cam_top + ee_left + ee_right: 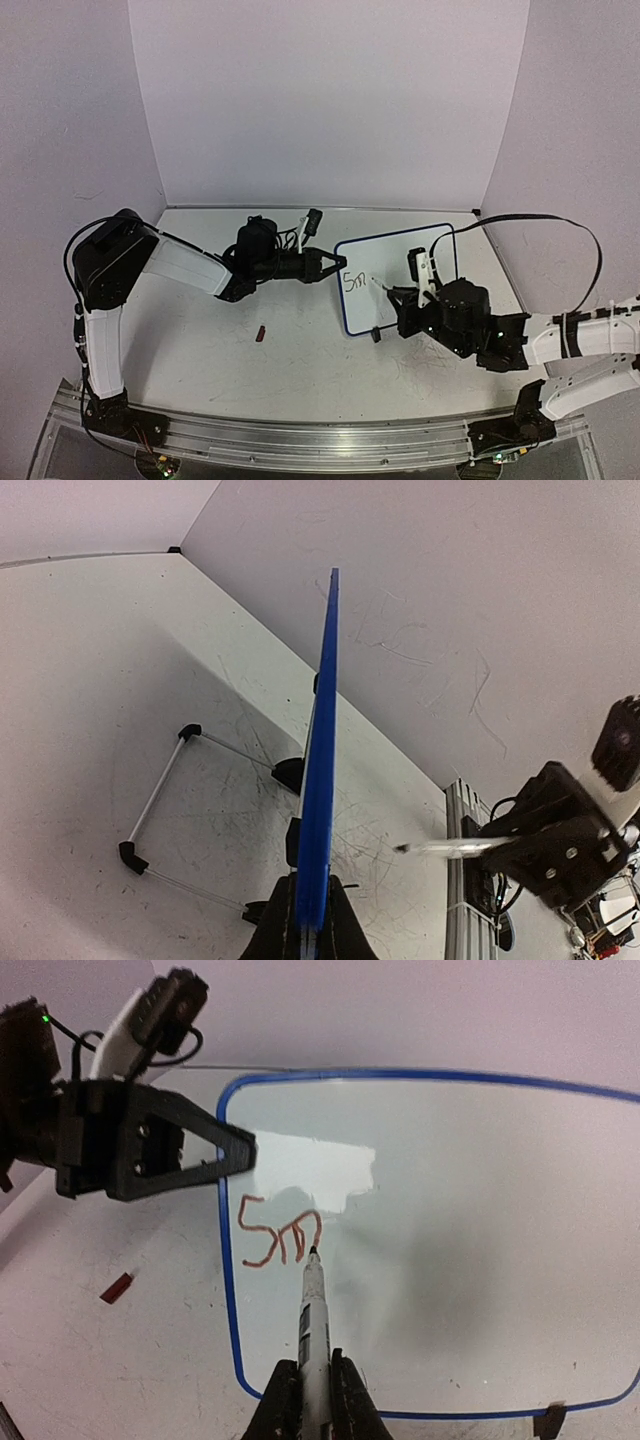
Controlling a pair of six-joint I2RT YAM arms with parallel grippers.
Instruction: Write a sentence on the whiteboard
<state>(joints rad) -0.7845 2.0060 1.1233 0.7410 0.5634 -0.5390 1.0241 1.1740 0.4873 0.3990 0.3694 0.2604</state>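
The whiteboard (395, 275), white with a thin blue frame, stands at the table's middle right. My left gripper (328, 266) is shut on its left edge; the left wrist view shows the blue frame (322, 780) edge-on between the jaws. My right gripper (312, 1395) is shut on a white marker (313, 1315), whose tip is just off the board. The sentence (280, 1230) reads only "Sm" in reddish marker near the board's left edge, also in the top view (354, 283). The board's wire stand (160, 810) rests on the table behind it.
A small red marker cap (262, 334) lies on the table left of the board, also in the right wrist view (117, 1287). White walls close in the back and sides. An aluminium rail (300, 435) runs along the near edge.
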